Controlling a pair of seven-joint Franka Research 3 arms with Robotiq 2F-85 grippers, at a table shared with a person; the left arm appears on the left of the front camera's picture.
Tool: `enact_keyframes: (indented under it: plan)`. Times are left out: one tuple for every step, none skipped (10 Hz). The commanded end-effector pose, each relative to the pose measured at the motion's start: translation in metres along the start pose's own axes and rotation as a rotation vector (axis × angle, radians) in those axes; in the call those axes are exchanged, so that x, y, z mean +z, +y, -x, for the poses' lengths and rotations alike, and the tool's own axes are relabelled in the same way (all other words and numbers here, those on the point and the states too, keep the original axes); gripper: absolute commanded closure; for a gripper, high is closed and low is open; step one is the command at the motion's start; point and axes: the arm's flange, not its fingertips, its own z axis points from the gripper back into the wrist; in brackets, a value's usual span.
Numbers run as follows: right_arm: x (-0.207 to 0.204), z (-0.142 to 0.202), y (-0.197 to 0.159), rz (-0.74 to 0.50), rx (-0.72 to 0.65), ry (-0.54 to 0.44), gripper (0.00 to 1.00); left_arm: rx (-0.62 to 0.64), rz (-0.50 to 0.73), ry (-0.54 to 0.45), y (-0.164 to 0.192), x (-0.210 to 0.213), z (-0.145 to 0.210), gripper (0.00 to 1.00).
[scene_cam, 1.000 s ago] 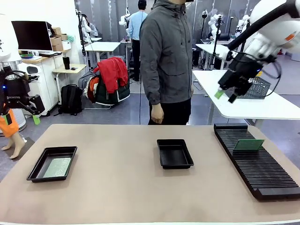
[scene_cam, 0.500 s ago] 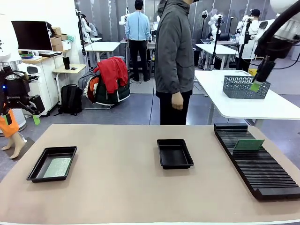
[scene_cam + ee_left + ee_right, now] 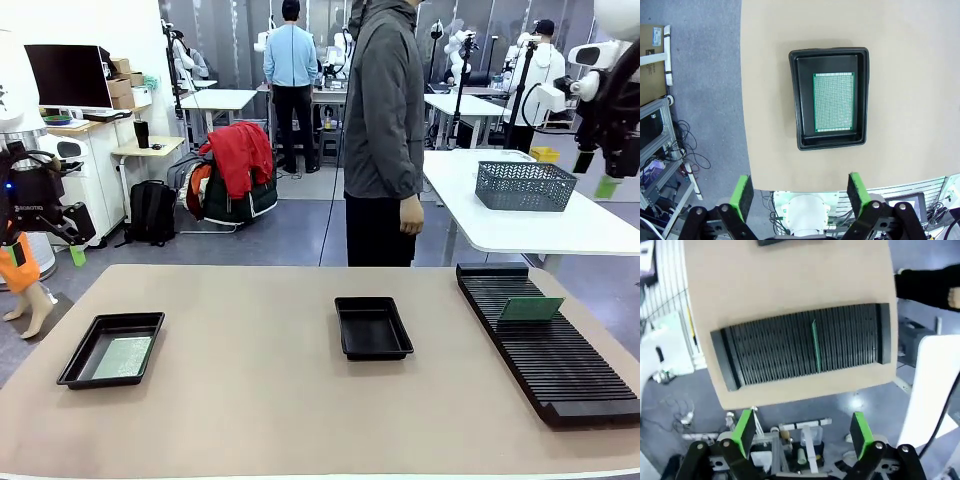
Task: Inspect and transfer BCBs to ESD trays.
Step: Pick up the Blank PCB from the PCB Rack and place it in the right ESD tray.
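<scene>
A thin, light, likely brittle BCB [image 3: 816, 347], best pinched by its upper edge, is pictured upright in the slotted rack [image 3: 765, 355], another BCB [image 3: 833, 102] flat in an ESD tray [image 3: 795, 100], with left gripper [image 3: 800, 194] and right gripper [image 3: 802, 432] wide open, empty.

You'll find one shallow black ESD tray [image 3: 128, 318] at the near left of the worktop [image 3: 260, 400], with a green, grid-faced BCB [image 3: 123, 357] lying flat on its floor, toward the right side. A second tray [image 3: 373, 330], identical, sits at the middle, black floor showing. Another BCB [image 3: 531, 308] stands on edge in the slotted rack [image 3: 560, 370] at the right, well apart from both trays.
</scene>
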Motion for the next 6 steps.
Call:
enact_keyframes:
  plan:
    - [0.004,0.015,0.004,-0.037,0.122,0.039,0.00,0.000,0.001,-0.005,0.000,-0.001,0.000,0.00]
    - [0.006,0.021,0.003,-0.057,0.151,0.018,0.00,0.000,0.001,-0.005,0.000,-0.001,0.000,0.00]
    - [0.007,0.024,0.001,-0.062,0.154,-0.009,0.00,0.000,0.001,-0.005,0.000,-0.001,0.000,0.00]
    - [0.007,0.026,-0.001,-0.053,0.141,-0.032,0.00,0.000,0.001,-0.005,0.000,-0.001,0.000,0.00]
    - [0.000,0.019,0.004,-0.046,0.133,0.010,0.00,0.000,0.001,-0.005,0.000,-0.001,0.000,0.00]
    - [0.000,0.019,0.004,-0.046,0.133,0.010,0.00,0.000,0.001,-0.005,0.000,-0.001,0.000,0.00]
